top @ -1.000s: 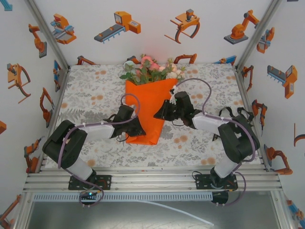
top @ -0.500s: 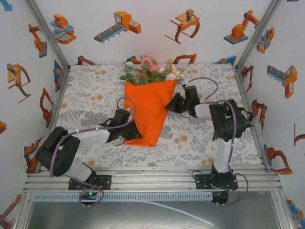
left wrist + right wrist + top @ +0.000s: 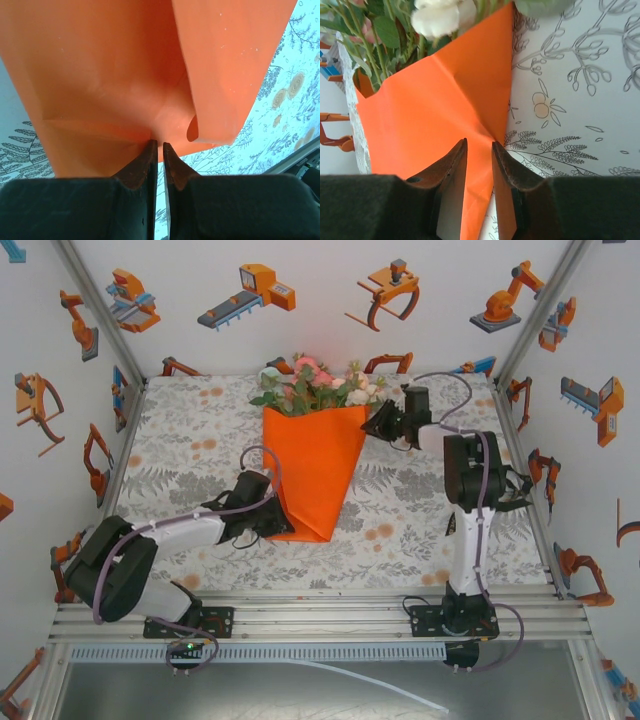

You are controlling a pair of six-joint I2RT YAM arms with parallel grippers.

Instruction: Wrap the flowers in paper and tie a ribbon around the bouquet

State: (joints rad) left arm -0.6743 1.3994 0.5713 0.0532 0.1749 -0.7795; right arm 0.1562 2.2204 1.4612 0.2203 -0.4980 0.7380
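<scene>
My left gripper (image 3: pixel 157 145) pinching the paper (image 3: pixel 315 465) at 7 o'clock, right gripper (image 3: pixel 479 144) slightly parted at its 2 o'clock corner

Grey floral tablecloth (image 3: pixel 190 450), orange-wrapped bouquet (image 3: pixel 315 465) lying across its middle

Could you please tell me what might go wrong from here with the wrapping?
1. The right claw straddles an edge of the paper with its jaws apart. Untied, the flap may spring open.
2. The left claw seems to pinch only the bottom edge. A pull could tear it or drag the wrap askew.
3. The right claw sits near the flowers and might crush a bloom.
</scene>
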